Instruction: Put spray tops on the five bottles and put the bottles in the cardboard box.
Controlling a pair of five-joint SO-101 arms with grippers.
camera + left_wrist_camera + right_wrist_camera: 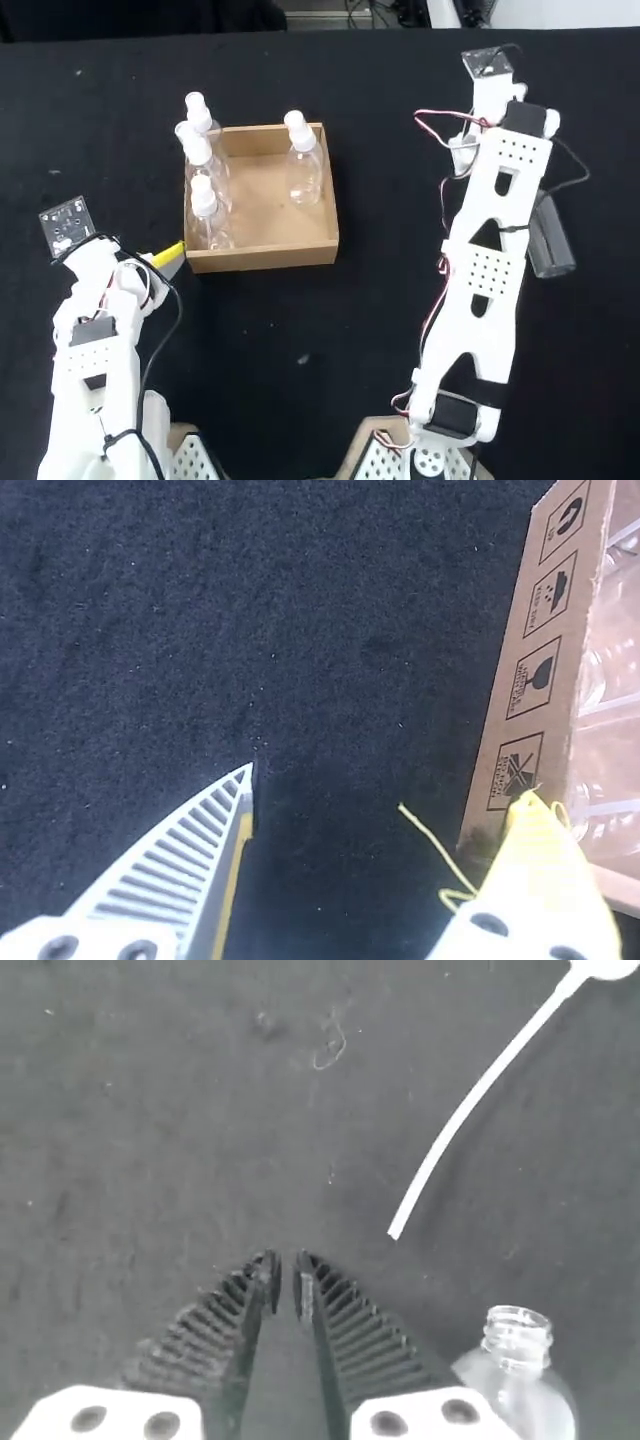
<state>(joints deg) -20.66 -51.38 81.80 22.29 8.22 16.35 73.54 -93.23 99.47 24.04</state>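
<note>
The cardboard box point(262, 255) sits open on the black worktop point(330, 330). Four bottles with spray tops fitted are at the box. Three are lined along its left wall: the farthest bottle point(199, 112) by the far-left corner, the middle bottle point(197, 152) next, and the nearest bottle point(207, 212) by the near-left corner. A fourth bottle point(303, 152) stands upright inside the box at the far-right corner. Whether the farthest of the three is inside the wall or just beyond it cannot be told.

The fifth bottle point(548, 240) lies on its side on the worktop well to the right of the box, beyond the right arm point(490, 270). In the right wrist view its neck point(516, 1332) is bare, and a loose spray top's long white tube point(470, 1110) lies on the cloth near it, apart from the bottle.

The left gripper point(386, 780) is just outside the box's near-left corner, its jaws spread wide and released, the box wall point(540, 650) beside the yellow jaw. The right gripper point(286, 1260) is over the worktop far right of the box, jaws clenched to a thin slit with nothing between them.
</note>
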